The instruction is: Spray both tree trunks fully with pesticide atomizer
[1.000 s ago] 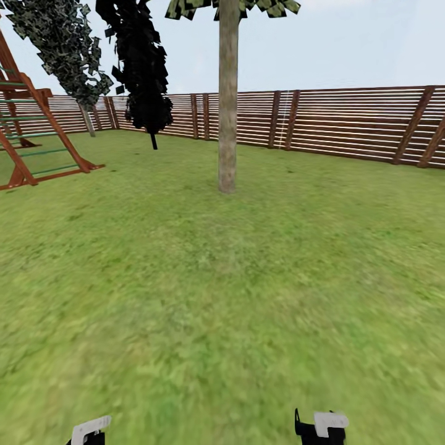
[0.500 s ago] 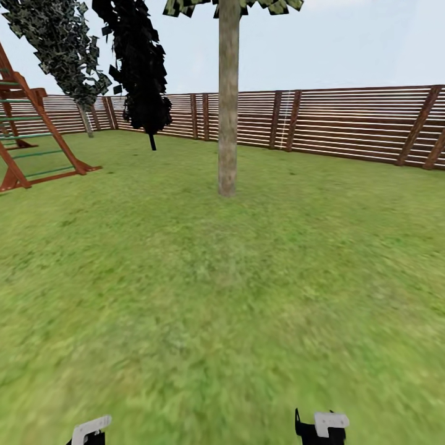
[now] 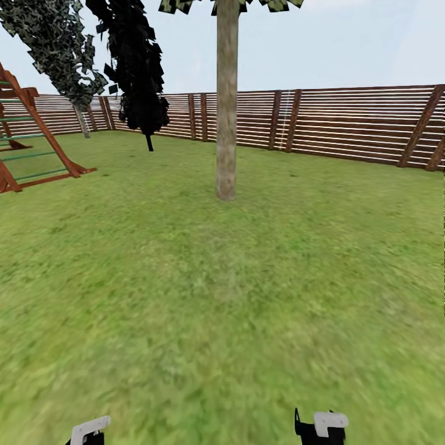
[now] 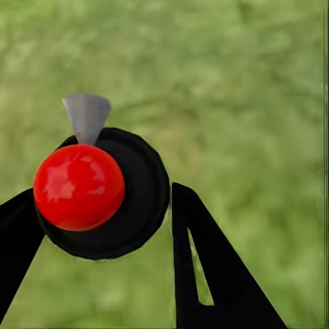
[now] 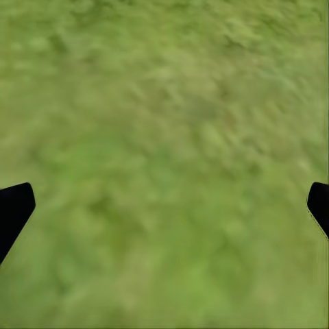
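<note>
Green lawn point(image 3: 235, 296) fills the head view, with one grey-brown tree trunk point(image 3: 226, 105) standing upright at 12 o'clock ahead of the robot. A slatted red-brown fence point(image 3: 346, 127) rings the far edge, a wooden climbing frame point(image 3: 31, 145) stands at 10 o'clock, and a black cone-shaped tree point(image 3: 136, 68) rises beside it.

Left wrist view: the left tool point(image 4: 103, 226) is closed on the pesticide atomizer point(image 4: 103, 192), black with a red ball, between its dark fingers point(image 4: 205, 267), above grass.

Right wrist view: the right tool point(image 5: 164, 205) is spread wide, holding nothing, over blurred grass.
</note>
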